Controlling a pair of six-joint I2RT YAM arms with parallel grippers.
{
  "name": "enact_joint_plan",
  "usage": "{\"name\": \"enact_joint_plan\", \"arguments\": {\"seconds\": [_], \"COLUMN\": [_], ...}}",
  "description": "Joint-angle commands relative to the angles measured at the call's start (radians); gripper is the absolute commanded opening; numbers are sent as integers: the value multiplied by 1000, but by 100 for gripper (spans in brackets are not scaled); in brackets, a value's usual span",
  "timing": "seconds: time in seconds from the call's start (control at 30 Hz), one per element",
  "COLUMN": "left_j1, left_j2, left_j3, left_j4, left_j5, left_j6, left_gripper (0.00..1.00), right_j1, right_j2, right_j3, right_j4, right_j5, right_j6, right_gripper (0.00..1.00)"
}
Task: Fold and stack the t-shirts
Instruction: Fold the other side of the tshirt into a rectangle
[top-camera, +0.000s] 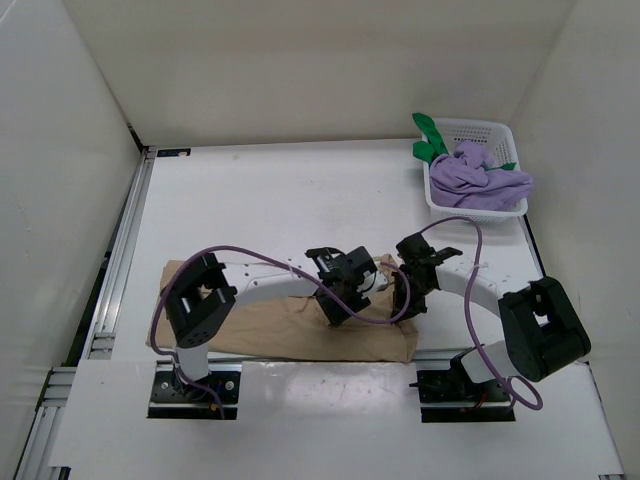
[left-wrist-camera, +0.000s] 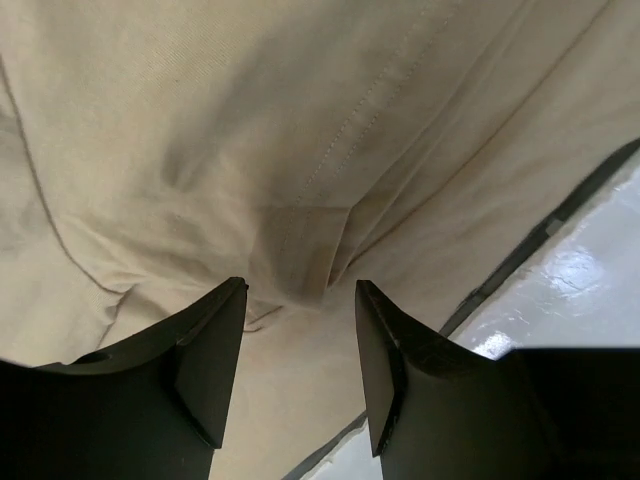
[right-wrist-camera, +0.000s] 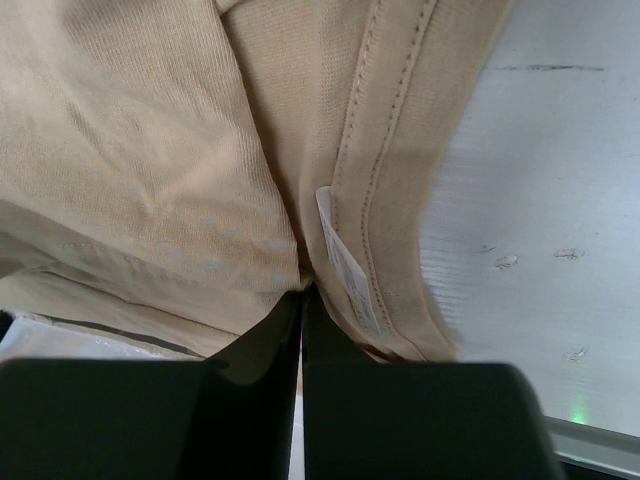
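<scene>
**Mia:** Where is the tan t-shirt (top-camera: 290, 335)?

**Ben:** It lies on the desk (top-camera: 280, 200), close to the near edge, just in front of the two arms. It is spread out long, from under the left arm across to the right arm.

**Mia:** What about the left fingers (left-wrist-camera: 205, 370)?

**Ben:** They are down over the tan cloth. They stand about halfway open, with a gap between them. A little ridge of cloth with a line of stitches sits in that gap. I cannot tell if the tips press on the cloth.

**Mia:** And the right fingers (right-wrist-camera: 270, 360)?

**Ben:** They are shut tight, with no gap at all. Their tips pinch the tan t-shirt near its edge, beside a thick hem and a small white label (right-wrist-camera: 345, 260). The cloth bunches into folds right where the tips meet.

**Mia:** Are the two sets of fingers close together?

**Ben:** Yes, they are near each other, toward the right end of the shirt. The left ones are a bit more to the middle.

**Mia:** Where are the other shirts?

**Ben:** The purple t-shirt (top-camera: 480, 175) is piled in the white basket (top-camera: 478, 128) at the far right corner of the desk. It hangs over the right rim. The green t-shirt (top-camera: 432, 140) is in the basket too, poking out at the left side.
</scene>
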Motion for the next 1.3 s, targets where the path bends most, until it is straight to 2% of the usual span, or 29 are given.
{"name": "enact_joint_plan", "arguments": {"seconds": [0.0,0.3,0.43,0.47,0.5,0.87,1.27], "left_j1": [4,-6,-15,-15,-15,16,59], "left_j2": [6,55,55,55,55,8,-49], "left_j3": [31,11,11,11,11,83,166], "left_j4": [-2,-2,-14,-14,-23,-83,-218], "left_j5": [-33,-111,-97,-87,-87,-74,-21], "left_j6": [0,0,0,0,0,0,0], "left_gripper": [57,40,26,16,10,10,10], "right_j1": [-5,-5,-5,-5,-5,-5,15], "right_j2": [9,-10,-10,-10,-19,-132,-295], "right_j3": [24,15,15,15,15,66,38], "right_j4": [37,46,46,46,46,-60,-212], "right_j5": [7,7,7,7,7,84,41], "right_j6": [-2,-2,-2,-2,-2,-2,17], "right_gripper": [0,0,0,0,0,0,0]}}
